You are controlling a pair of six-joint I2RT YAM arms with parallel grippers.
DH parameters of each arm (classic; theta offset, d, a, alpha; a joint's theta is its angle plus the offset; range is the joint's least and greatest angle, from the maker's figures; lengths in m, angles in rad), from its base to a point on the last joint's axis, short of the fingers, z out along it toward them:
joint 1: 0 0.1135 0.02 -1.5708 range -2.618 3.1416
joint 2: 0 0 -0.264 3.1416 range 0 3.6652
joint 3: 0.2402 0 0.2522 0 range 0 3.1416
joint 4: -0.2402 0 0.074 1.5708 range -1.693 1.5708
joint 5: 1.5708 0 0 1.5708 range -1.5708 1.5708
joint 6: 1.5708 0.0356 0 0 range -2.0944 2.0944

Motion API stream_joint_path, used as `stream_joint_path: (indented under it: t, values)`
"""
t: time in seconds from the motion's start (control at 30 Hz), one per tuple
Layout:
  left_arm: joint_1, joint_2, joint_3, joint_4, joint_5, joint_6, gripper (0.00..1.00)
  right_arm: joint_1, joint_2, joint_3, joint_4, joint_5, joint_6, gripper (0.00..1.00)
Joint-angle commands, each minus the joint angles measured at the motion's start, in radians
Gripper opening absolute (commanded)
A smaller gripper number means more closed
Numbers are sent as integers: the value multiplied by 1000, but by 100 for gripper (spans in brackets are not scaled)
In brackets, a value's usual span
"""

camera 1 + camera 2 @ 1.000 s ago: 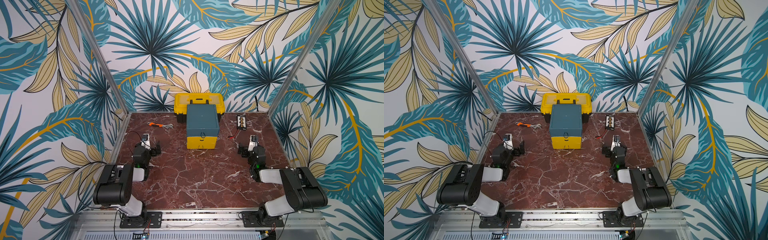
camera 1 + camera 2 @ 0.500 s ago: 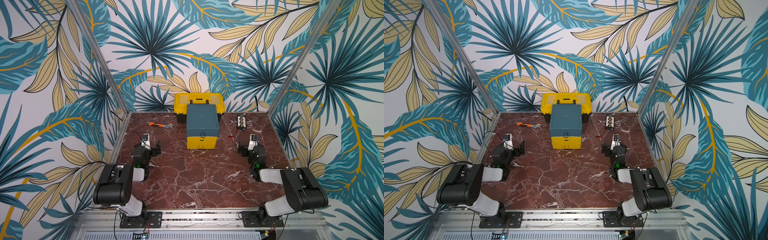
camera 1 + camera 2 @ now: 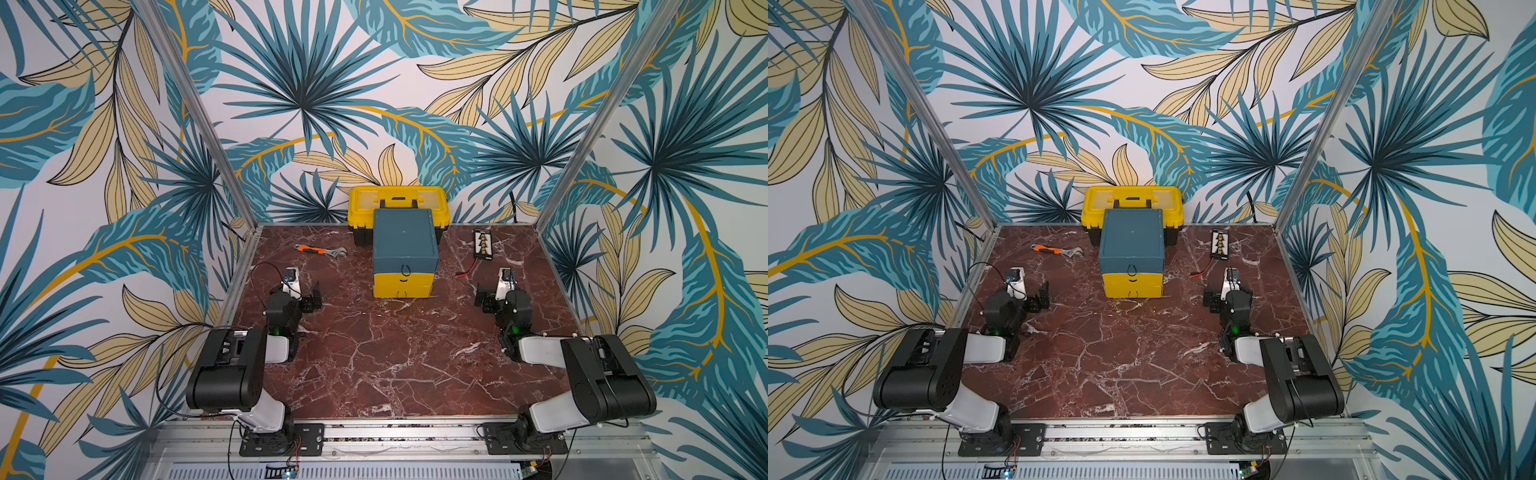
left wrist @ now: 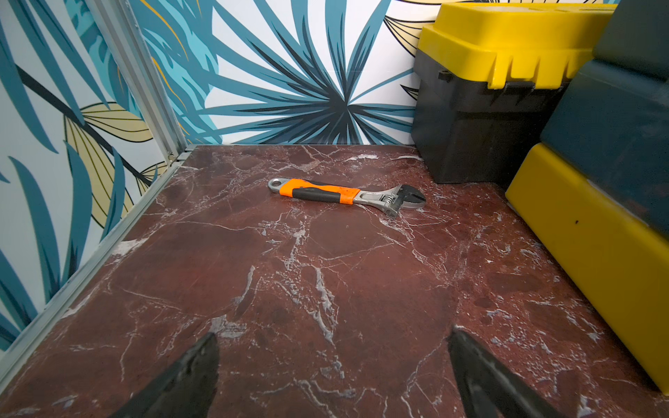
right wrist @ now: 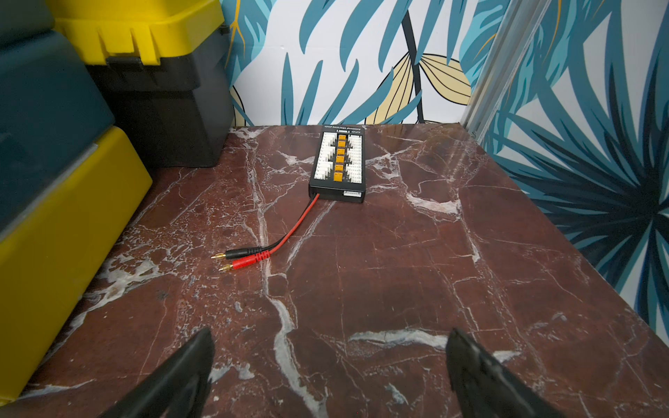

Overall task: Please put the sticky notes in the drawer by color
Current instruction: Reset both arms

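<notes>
The sticky notes show in none of the views. The drawer (image 3: 405, 249) (image 3: 1131, 249) is a small chest with a dark teal top and two yellow lower fronts. It stands at the back middle of the marble table with every front shut. Its side shows in the left wrist view (image 4: 597, 246) and the right wrist view (image 5: 54, 235). My left gripper (image 3: 303, 286) (image 4: 333, 347) rests low to the chest's left, open and holding nothing. My right gripper (image 3: 493, 286) (image 5: 327, 343) rests low to its right, also open with only bare marble between its fingers.
A yellow toolbox (image 3: 398, 203) with a black handle stands behind the chest against the back wall. An orange-handled wrench (image 3: 320, 250) (image 4: 344, 195) lies at the back left. A black charging board (image 3: 483, 244) (image 5: 338, 163) with red and black leads (image 5: 253, 255) lies at the back right. Patterned walls close three sides.
</notes>
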Motion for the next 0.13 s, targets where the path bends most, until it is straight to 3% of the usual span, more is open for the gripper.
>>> stream_joint_path:
  t: [0.0, 0.1]
  values:
    - [8, 3, 1, 17, -2, 2, 100, -4, 1, 9, -19, -10, 4, 99]
    - [8, 2, 1, 17, -2, 1, 100, -4, 0, 7, -17, -11, 4, 99]
